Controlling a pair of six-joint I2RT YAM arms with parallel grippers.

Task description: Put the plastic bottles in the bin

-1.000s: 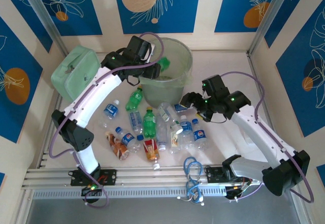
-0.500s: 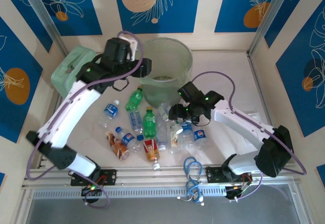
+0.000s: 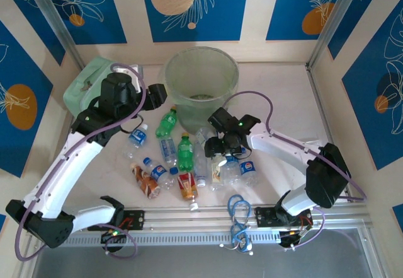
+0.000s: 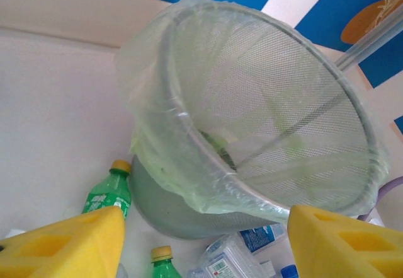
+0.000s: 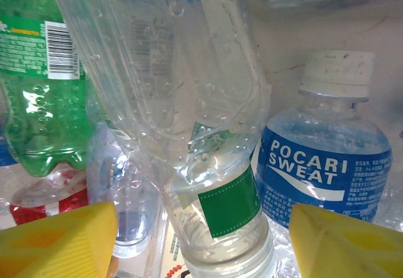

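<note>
The bin (image 3: pixel 171 81) stands at the back centre, and its lined mesh wall (image 4: pixel 264 101) shows close up in the left wrist view, with a blurred green shape (image 4: pixel 217 144) at its bottom. Several plastic bottles lie in a pile in front of it: green ones (image 3: pixel 166 123) (image 3: pixel 184 152), blue-labelled clear ones (image 3: pixel 137 137), red-labelled ones (image 3: pixel 187 185). My left gripper (image 3: pixel 156 92) (image 4: pixel 204 253) hangs open and empty left of the bin. My right gripper (image 3: pixel 220 147) (image 5: pixel 201 246) is open, low over the pile, its fingers either side of a clear green-labelled bottle (image 5: pixel 220 196), beside a Pocari Sweat bottle (image 5: pixel 321 164).
A mint-green soft case (image 3: pixel 88 89) sits at the back left, close behind the left arm. Blue cable loops (image 3: pixel 238 212) lie near the front rail. Walls close in the table on the left, back and right.
The left gripper let a green bottle go over the bin, then drew back left and up. The right gripper moved left and dropped onto the bottle pile.
</note>
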